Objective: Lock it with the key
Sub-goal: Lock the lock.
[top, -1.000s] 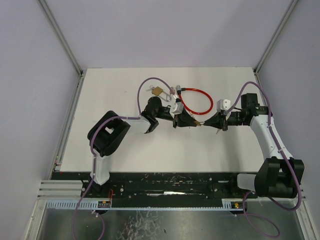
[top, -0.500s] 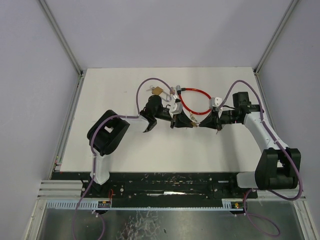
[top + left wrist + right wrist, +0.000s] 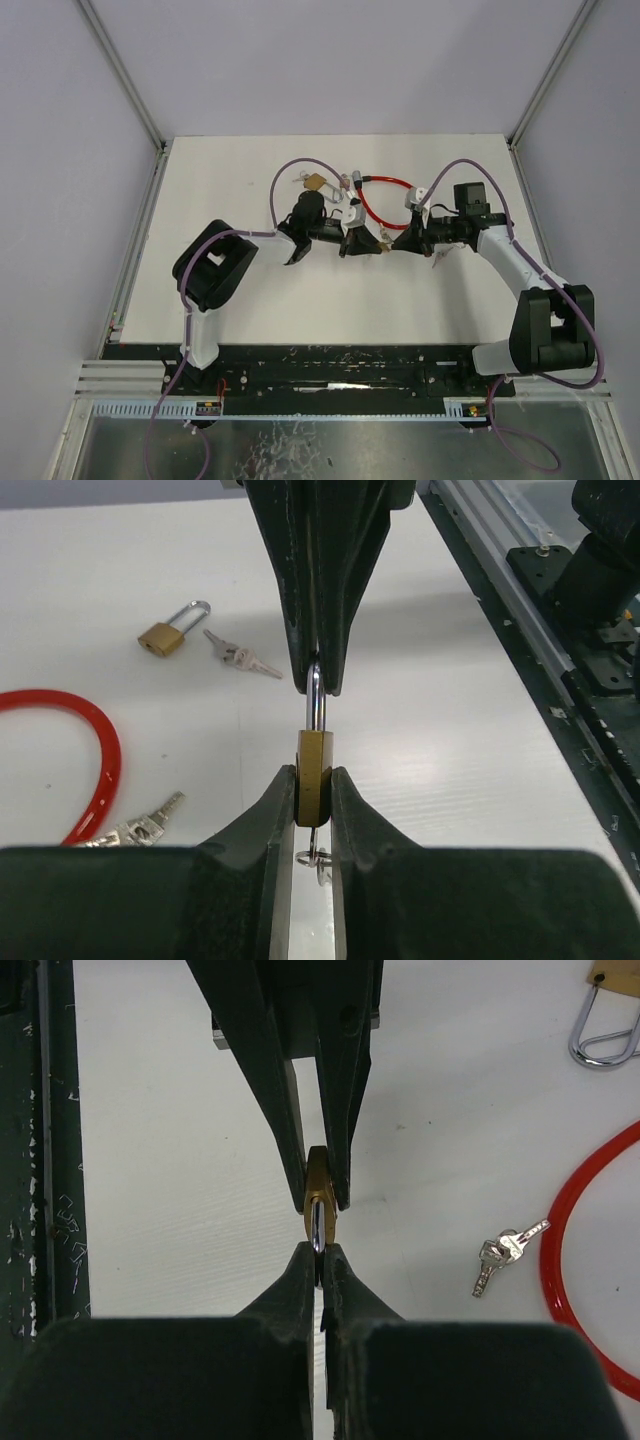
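One padlock (image 3: 314, 778) is held over the desk (image 3: 470, 710), body clamped by the left fingers (image 3: 270, 815), shackle (image 3: 315, 695) pinched by the right fingers (image 3: 290, 1290); closing is in hand, and the shackle is judged to need pressing home.

We see a flat white table (image 3: 430, 680) carrying a red plastic-coated cable loop (image 3: 108, 755), a small brass padlock (image 3: 162, 638) and three bunches of silver keys (image 3: 243, 658).

Overhead from the near side, looking down on the whole white tabletop (image 3: 230, 200). From each wrist, close and low over that surface, facing one another head-on. Overlapping on the small brass padlock (image 3: 314, 778) and the red cable loop (image 3: 108, 755).
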`<action>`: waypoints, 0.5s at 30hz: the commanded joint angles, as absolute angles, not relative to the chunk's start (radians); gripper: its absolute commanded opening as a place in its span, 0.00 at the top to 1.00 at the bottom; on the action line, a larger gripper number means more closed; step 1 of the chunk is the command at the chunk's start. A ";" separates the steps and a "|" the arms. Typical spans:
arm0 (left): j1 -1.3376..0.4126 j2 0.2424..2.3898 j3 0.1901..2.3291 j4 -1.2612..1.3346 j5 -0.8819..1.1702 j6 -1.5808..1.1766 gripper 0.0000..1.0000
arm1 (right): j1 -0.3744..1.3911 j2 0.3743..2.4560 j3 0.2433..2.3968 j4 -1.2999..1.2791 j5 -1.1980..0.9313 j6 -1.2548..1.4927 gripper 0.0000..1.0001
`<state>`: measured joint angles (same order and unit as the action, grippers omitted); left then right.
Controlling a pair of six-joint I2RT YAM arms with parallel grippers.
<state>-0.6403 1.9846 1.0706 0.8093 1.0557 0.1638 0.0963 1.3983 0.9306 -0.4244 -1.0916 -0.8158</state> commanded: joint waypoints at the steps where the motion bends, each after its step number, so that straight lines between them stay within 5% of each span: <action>1: -0.684 1.968 1.081 1.116 1.130 0.061 1.00 | 0.199 1.457 0.918 -0.328 -1.078 -0.726 1.00; 15: -0.663 1.979 1.078 1.124 1.115 0.059 1.00 | 0.333 1.619 0.971 -0.378 -1.036 -0.758 1.00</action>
